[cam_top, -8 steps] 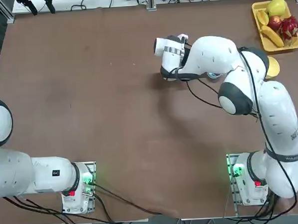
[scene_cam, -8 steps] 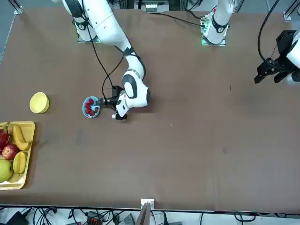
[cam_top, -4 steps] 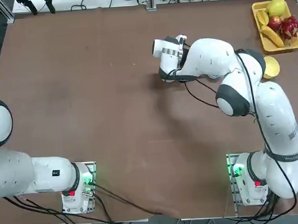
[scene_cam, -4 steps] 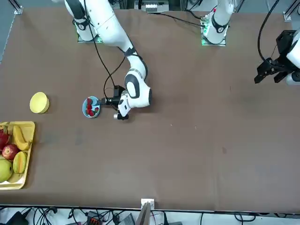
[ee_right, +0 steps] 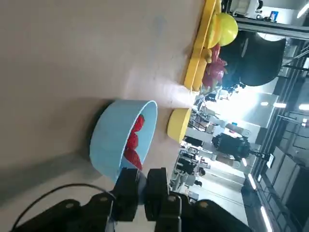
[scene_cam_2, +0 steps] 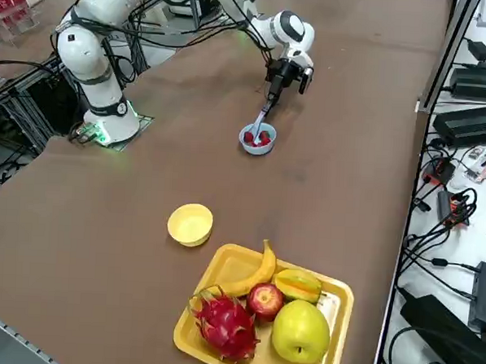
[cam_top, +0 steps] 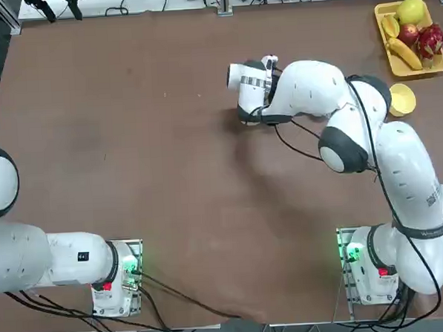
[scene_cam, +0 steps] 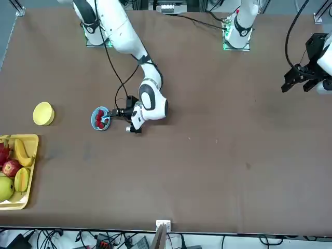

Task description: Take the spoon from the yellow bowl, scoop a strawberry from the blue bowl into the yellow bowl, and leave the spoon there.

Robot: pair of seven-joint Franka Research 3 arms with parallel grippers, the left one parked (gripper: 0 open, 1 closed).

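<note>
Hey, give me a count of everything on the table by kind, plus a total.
Small bowls: 2, the yellow bowl and the blue bowl
Spoons: 1, the spoon, held by the right gripper
Fruit trays: 1, the fruit tray
Total: 4

A robotics lab: around the brown table (cam_top: 131, 141) run cable bundles (scene_cam_2: 446, 201), with equipment racks (scene_cam_2: 481, 80) just beside its edge.
</note>
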